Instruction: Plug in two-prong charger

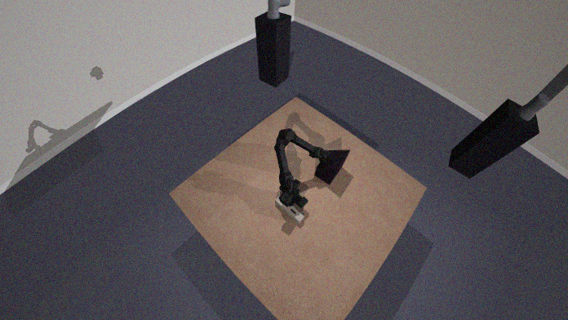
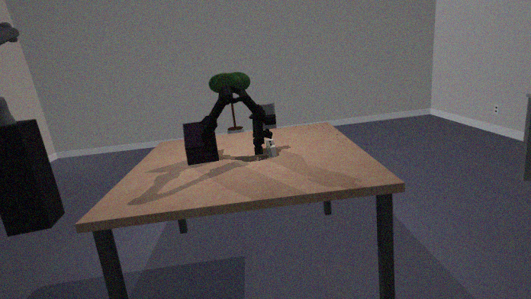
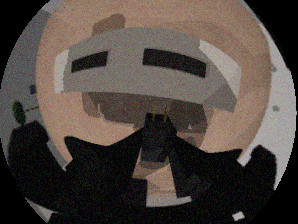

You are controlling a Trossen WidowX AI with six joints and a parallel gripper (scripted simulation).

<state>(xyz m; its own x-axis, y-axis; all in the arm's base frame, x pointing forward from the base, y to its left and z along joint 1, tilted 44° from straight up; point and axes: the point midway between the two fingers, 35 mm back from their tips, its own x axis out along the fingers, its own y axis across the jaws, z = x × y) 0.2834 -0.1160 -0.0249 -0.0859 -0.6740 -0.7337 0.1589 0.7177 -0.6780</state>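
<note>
The power strip (image 3: 147,72) (image 1: 293,211) (image 2: 271,148) is a pale grey block on the wooden table (image 1: 347,245) (image 2: 305,168). In the wrist view it fills the upper middle and shows two dark slots, one left and one right. My gripper (image 3: 154,132) (image 1: 295,199) (image 2: 260,146) is shut on the dark two-prong charger (image 3: 157,137). Its two small prongs point toward the strip's near edge, below the right slot. In the top and exterior views the gripper stands low, right at the strip. Whether the prongs touch the strip I cannot tell.
The arm's dark base box (image 1: 332,165) (image 2: 199,143) stands on the table behind the strip. Two dark camera boxes on poles (image 1: 273,42) (image 1: 494,136) hang over the floor beyond the table. A green plant (image 2: 230,81) stands by the far wall.
</note>
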